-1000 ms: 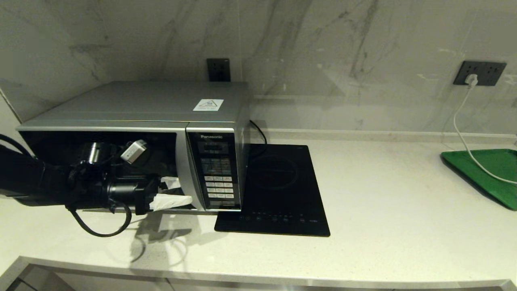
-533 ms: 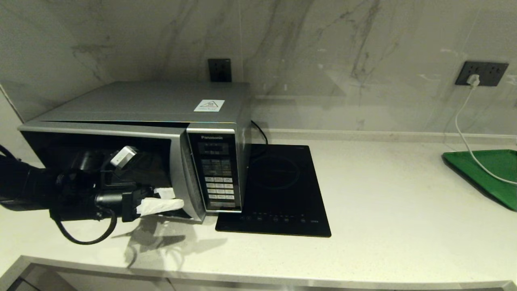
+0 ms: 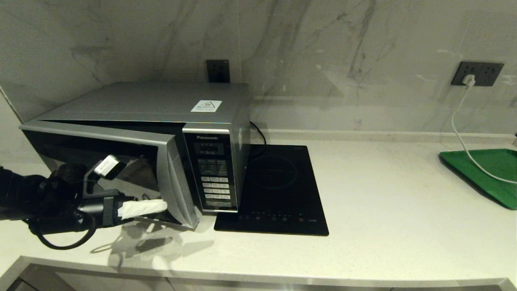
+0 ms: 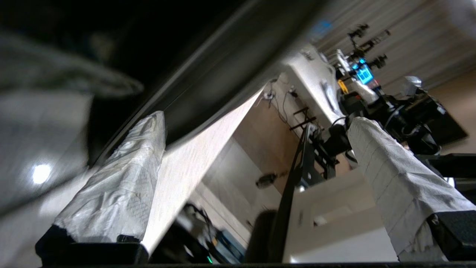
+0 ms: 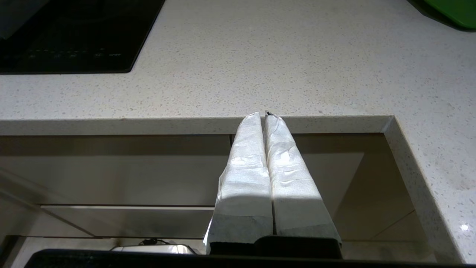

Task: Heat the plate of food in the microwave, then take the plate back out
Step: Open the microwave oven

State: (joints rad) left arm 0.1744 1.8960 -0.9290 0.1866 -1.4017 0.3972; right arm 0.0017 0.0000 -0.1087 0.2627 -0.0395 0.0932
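The silver-grey microwave [image 3: 141, 101] stands at the counter's left, with its black keypad panel [image 3: 212, 178] on the right side. Its dark glass door [image 3: 101, 141] hangs partly open, swung out toward me on its left hinge. My left gripper [image 3: 161, 204] is low in front of the door, open. In the left wrist view my left gripper [image 4: 256, 119] has one white-wrapped finger [image 4: 122, 175] lying along the door's lower edge. My right gripper [image 5: 264, 114] is shut and empty, below the counter's front edge, out of the head view. The plate of food is hidden.
A flat black induction cooktop [image 3: 278, 190] lies right of the microwave. A green tray [image 3: 488, 173] sits at the far right with a white cable [image 3: 460, 133] running onto it from a wall socket. The counter's front edge [image 5: 186, 124] runs just ahead of the right gripper.
The microwave door has swung from nearly closed to partly open. My left gripper has drawn back leftward and toward me along with it.
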